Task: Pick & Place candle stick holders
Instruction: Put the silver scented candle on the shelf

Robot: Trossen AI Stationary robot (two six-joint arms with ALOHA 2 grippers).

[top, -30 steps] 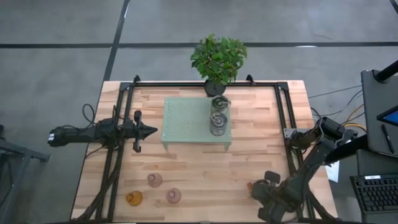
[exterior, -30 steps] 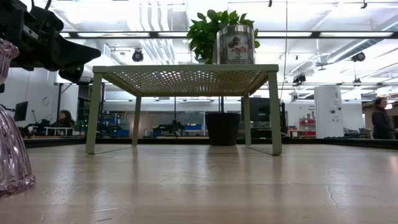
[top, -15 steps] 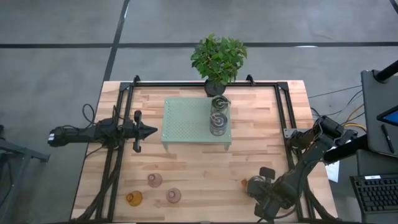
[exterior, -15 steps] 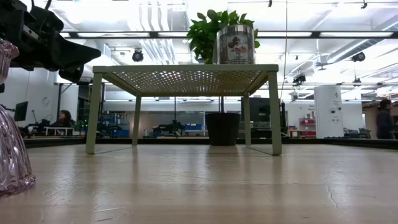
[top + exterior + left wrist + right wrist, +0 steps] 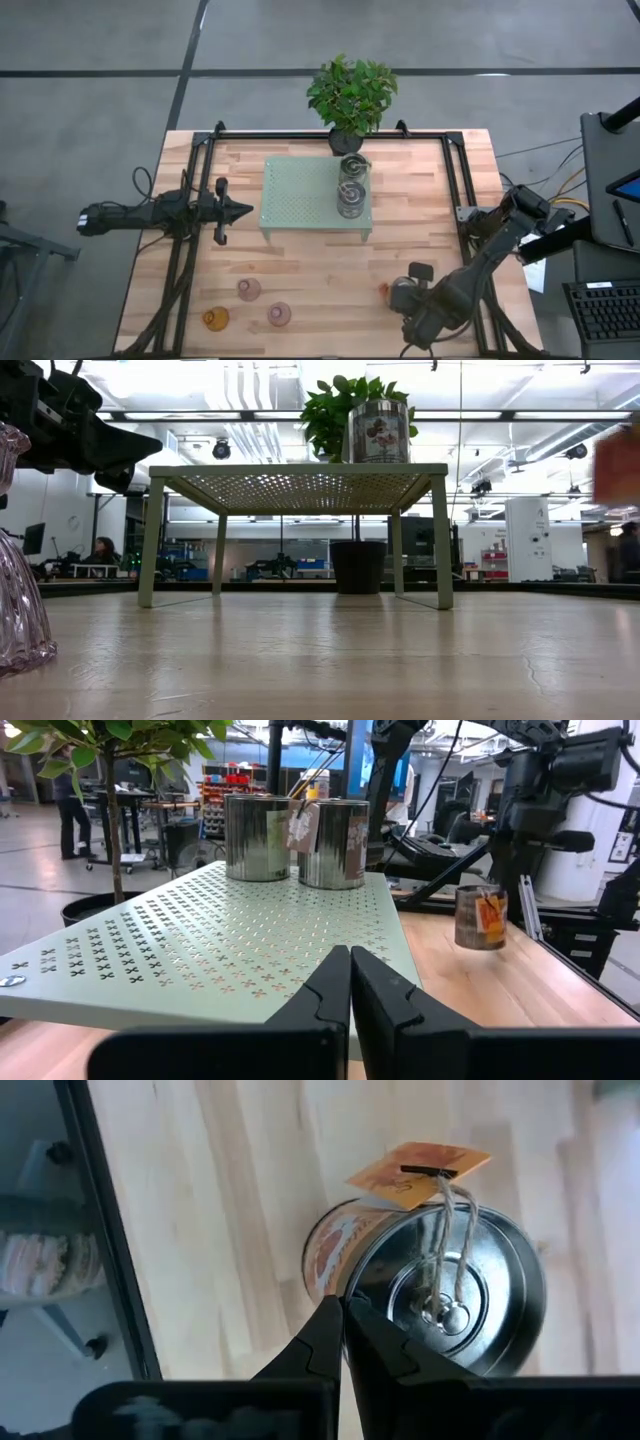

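the right tool (image 5: 342, 1325) is clamped on the rim of a silver holder (image 5: 440, 1285), its two fingers pressed together over the thin metal wall — a pinch on the edge, likely because the tin is too wide to span. a string with an orange tag (image 5: 418, 1160) hangs from the holder, and in the left wrist view the same holder (image 5: 480, 917) appears lifted clear of the bench (image 5: 300, 265), with the right arm above it. from above, the right tool (image 5: 405, 295) sits at the near right part of the bench, well apart from the pale green stand (image 5: 300, 200) in the middle. two more silver holders (image 5: 351, 190) already stand side by side on the stand's right edge, so the carried one seems bound for the same place. the three glass holders (image 5: 250, 305) — two pinkish, one amber — wait near the front left corner. the left tool (image 5: 238, 210) rests with its fingers together, just left of the stand, pointing at it and idle. a potted plant (image 5: 350, 95) stands at the far edge, behind the stand.
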